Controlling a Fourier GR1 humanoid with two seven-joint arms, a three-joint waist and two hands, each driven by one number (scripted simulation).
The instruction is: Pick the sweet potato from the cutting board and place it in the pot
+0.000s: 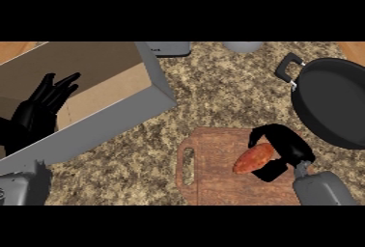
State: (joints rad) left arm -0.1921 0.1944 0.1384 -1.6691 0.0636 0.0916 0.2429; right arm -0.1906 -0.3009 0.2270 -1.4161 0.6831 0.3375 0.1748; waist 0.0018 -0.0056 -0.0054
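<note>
Head view: right hand curled round the sweet potato, over the cutting board. Left hand at left, fingers spread, resting. Pot beyond the board, far right.

Bare counter is seen between cutting board and pot; the pot's handle juts leftward.

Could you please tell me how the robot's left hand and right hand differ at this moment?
The left hand is open, fingers straight, at the view's left over the box; the right hand curls round the sweet potato above the cutting board. The left holds nothing. Both are black.
</note>
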